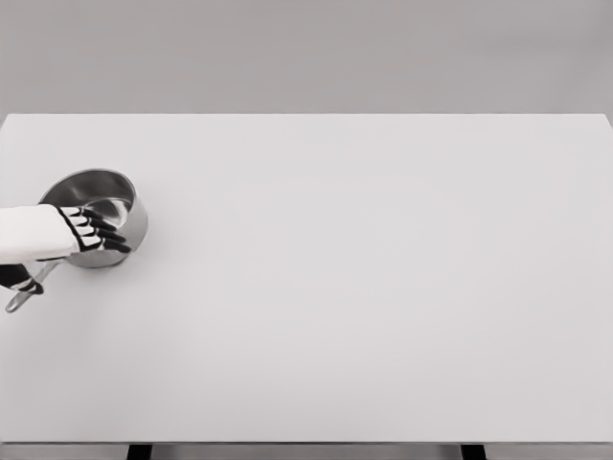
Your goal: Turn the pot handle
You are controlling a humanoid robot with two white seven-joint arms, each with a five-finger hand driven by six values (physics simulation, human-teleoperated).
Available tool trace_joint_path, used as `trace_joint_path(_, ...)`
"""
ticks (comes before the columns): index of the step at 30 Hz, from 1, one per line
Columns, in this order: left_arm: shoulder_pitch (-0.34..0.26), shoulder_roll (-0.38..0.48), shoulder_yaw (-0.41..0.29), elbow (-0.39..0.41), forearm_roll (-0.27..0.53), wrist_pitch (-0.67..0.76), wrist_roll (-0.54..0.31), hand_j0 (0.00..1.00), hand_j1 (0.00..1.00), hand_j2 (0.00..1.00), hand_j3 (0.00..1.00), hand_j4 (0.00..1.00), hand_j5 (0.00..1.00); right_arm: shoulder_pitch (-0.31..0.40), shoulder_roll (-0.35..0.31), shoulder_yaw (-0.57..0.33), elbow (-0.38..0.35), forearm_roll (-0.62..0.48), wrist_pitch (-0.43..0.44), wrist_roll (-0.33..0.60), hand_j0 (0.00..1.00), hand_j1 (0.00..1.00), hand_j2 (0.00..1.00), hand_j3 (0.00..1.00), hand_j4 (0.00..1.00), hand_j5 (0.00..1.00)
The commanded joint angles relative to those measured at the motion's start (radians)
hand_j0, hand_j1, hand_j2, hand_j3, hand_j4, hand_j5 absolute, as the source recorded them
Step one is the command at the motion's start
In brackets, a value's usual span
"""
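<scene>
A small steel pot (96, 196) stands at the left side of the white table (345, 287). Its long metal handle (27, 289) points toward the lower left, near the table's left edge. My left hand (96, 233) comes in from the left edge and hovers over the pot's near rim, where the handle joins. Its dark fingers (110, 236) are stretched out to the right and hold nothing. The forearm hides part of the handle. The right arm is out of sight.
The table's far edge (306, 115) runs along a plain grey wall. Two dark table legs (140, 450) show under the near edge.
</scene>
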Motion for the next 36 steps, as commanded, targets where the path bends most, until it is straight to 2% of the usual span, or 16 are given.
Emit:
trace_joint_path(1, -0.002, 0.003, 0.001, 0.035, 0.004, 0.002, 0.000, 1.00, 1.00, 1.00, 1.00, 1.00, 1.00, 0.000, 0.000, 0.000, 0.000, 0.000, -0.001, 0.000, 1.00, 1.00, 1.00, 1.00, 1.00, 1.00)
trace_joint_path(14, -0.009, -0.003, 0.013, 0.176, 0.004, 0.002, 0.000, 1.00, 1.00, 1.00, 1.00, 1.00, 1.00, 0.000, 0.000, 0.000, 0.000, 0.000, 0.001, 0.001, 1.00, 1.00, 1.00, 1.00, 1.00, 1.00)
trace_joint_path(19, -0.009, -0.012, 0.038, 0.227, 0.006, 0.002, 0.000, 1.00, 1.00, 1.00, 1.00, 1.00, 1.00, 0.000, 0.000, 0.000, 0.000, 0.000, 0.001, 0.001, 1.00, 1.00, 1.00, 1.00, 1.00, 1.00)
trace_joint_path(23, -0.011, -0.015, 0.039, 0.233, 0.004, 0.002, 0.000, 1.00, 1.00, 1.00, 1.00, 1.00, 1.00, 0.000, 0.000, 0.000, 0.000, 0.000, -0.001, 0.001, 1.00, 1.00, 1.00, 1.00, 1.00, 1.00)
trace_joint_path(26, -0.028, -0.043, 0.039, 0.271, 0.004, 0.002, 0.000, 1.00, 1.00, 1.00, 1.00, 1.00, 1.00, 0.000, 0.000, 0.000, 0.000, 0.000, -0.001, 0.001, 1.00, 1.00, 1.00, 1.00, 1.00, 1.00)
trace_joint_path(29, -0.044, -0.057, 0.038, 0.276, 0.003, 0.002, 0.000, 1.00, 1.00, 1.00, 1.00, 1.00, 1.00, 0.000, 0.000, 0.000, 0.000, 0.000, -0.001, 0.001, 1.00, 1.00, 1.00, 1.00, 1.00, 1.00)
trace_joint_path(36, -0.087, -0.124, 0.033, 0.362, -0.042, 0.002, 0.000, 1.00, 1.00, 1.00, 1.00, 1.00, 1.00, 0.000, 0.000, 0.000, 0.000, 0.000, -0.001, 0.001, 1.00, 1.00, 1.00, 1.00, 1.00, 1.00)
